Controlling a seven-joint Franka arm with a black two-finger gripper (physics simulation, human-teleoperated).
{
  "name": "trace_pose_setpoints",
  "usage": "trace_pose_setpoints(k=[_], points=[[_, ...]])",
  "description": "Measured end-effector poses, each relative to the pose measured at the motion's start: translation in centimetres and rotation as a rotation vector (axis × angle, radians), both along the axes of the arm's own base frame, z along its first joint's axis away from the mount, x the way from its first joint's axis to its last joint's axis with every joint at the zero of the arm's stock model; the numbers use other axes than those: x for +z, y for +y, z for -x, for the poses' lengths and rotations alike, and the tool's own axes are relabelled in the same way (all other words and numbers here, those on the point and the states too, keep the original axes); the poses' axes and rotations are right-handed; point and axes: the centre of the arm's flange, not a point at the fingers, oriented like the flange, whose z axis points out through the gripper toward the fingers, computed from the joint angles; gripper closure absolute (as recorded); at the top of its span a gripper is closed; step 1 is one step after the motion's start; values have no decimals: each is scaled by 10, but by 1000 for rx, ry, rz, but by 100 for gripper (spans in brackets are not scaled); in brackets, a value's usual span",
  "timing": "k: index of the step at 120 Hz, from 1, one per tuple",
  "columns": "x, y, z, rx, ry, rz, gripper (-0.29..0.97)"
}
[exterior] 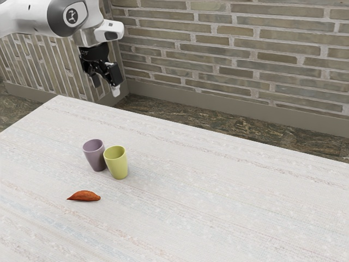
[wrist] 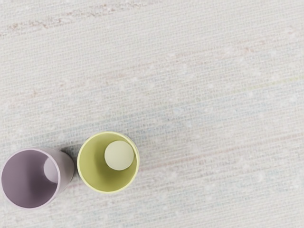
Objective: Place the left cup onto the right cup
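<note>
Task not yet begun. Gripper (exterior: 106, 86) seen high above table (exterior: 229, 207), well apart from cups; jaws parted, nothing held. Purple cup (exterior: 94, 154) (wrist: 31, 178) upright on table, just beside green cup (exterior: 116, 161) (wrist: 108, 161), on exterior view's left of it. No stacking done. Left to do: purple cup to be grasped, lifted, set onto green. Orange object (exterior: 84, 196) lies nearby, untouched.

White arm (exterior: 27, 19), grey round joint cap (exterior: 73, 16), black pincer (exterior: 106, 84).
</note>
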Motion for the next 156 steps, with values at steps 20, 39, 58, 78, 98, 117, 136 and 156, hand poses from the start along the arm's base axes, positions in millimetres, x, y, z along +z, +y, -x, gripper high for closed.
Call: trace_pose_setpoints(k=[20, 39, 58, 78, 98, 117, 136, 156], points=[[1, 1, 0, 2, -2, -1, 0], [-1, 1, 2, 3, 3, 0, 0], [-19, 10, 25, 20, 51, 11, 0], [-45, 35, 33, 64, 100, 6, 0], [-77, 86, 22, 154, 144, -3, 0], [-112, 176, 27, 305, 170, -9, 0], [-133, 185, 14, 298, 141, -26, 0], [-190, 191, -14, 274, 158, -42, 0]])
